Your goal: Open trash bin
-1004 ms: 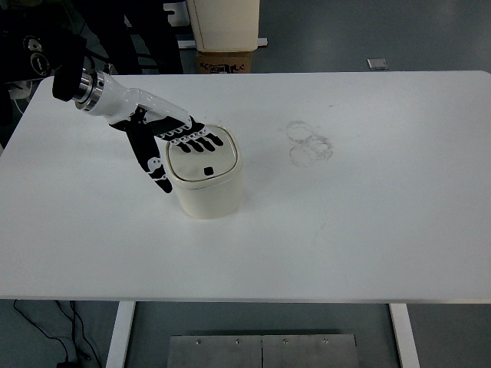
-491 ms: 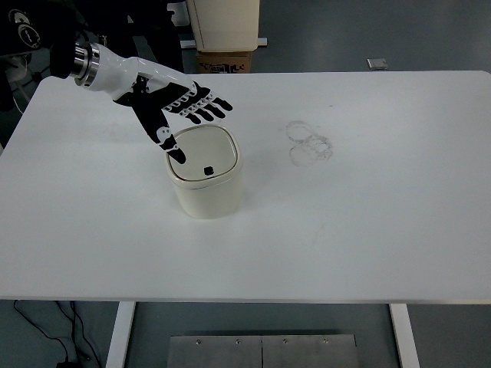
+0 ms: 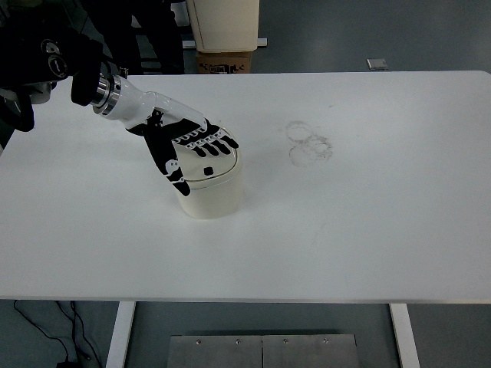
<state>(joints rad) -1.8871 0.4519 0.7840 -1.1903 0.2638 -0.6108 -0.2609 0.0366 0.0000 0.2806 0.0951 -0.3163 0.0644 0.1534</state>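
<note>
Our left hand point(image 3: 188, 147) lies flat over the bin point(image 3: 208, 184), left of the frame's centre. The fingers are spread and nearly straight, grasping nothing. The four fingertips point(image 3: 217, 145) reach across the far part of the lid point(image 3: 209, 165) toward its right rim, and they appear to press on it, though we cannot be sure of contact from this height. The thumb point(image 3: 178, 179) points down toward the frame's bottom and hangs along the bin's left side, at or just beside its upper edge.

The bin is a cream, rounded-square tub standing upright on the table point(image 3: 368, 215). Its lid sits level and closed, with a small dark square mark point(image 3: 207, 170) near the lid's front edge, just below our fingers.

Our left arm point(image 3: 130, 103) comes in from the upper left of the frame, white at the wrist with a metal ring, black further back.

To the right of the bin, well apart from it, faint ring-shaped smudges point(image 3: 309, 142) mark the tabletop. Beyond the table's far edge, at the top of the frame, stands a cream cabinet point(image 3: 224, 23) with a cardboard box point(image 3: 225, 61) below it.
</note>
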